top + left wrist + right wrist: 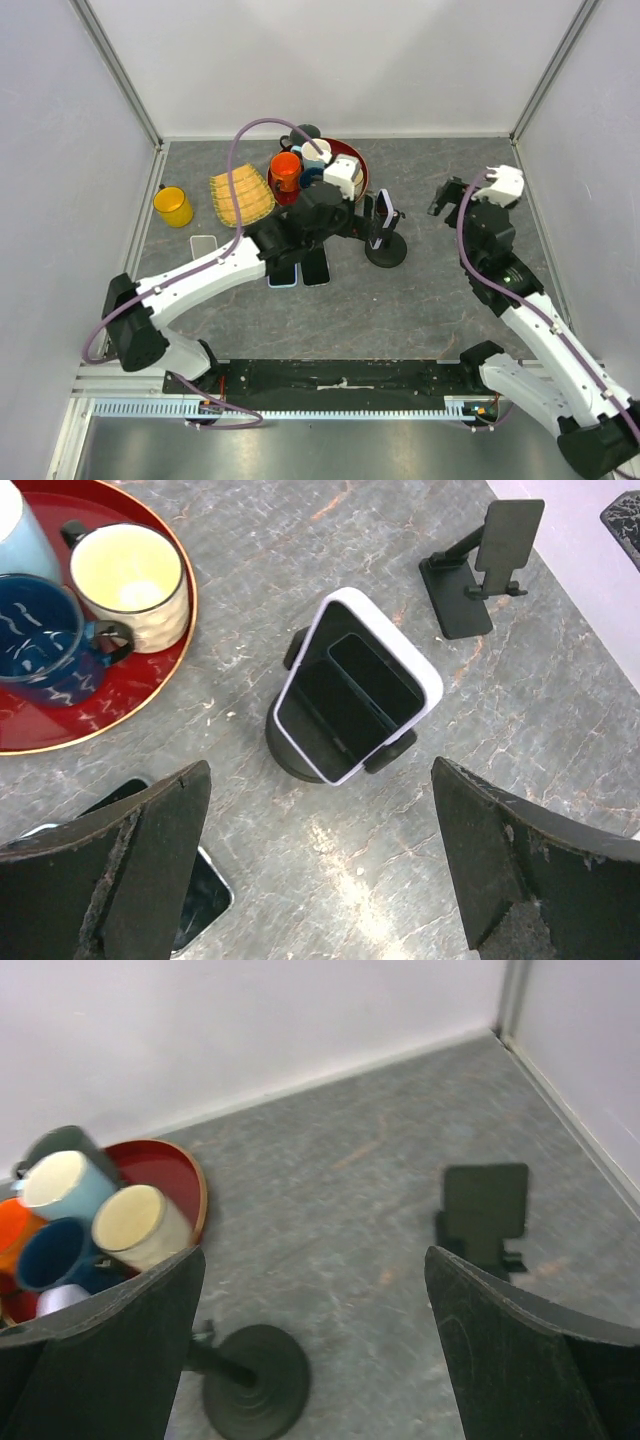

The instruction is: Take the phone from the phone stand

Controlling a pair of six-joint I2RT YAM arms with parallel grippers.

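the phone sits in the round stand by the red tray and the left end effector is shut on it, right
No: the left end effector is open, not shut on the phone. The left wrist view shows its fingers spread apart, not touching it. The phone does sit in the round stand by the red tray.

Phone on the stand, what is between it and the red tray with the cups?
Nothing but bare grey table. The left wrist view shows that stretch between the phone and the rim of the red tray.
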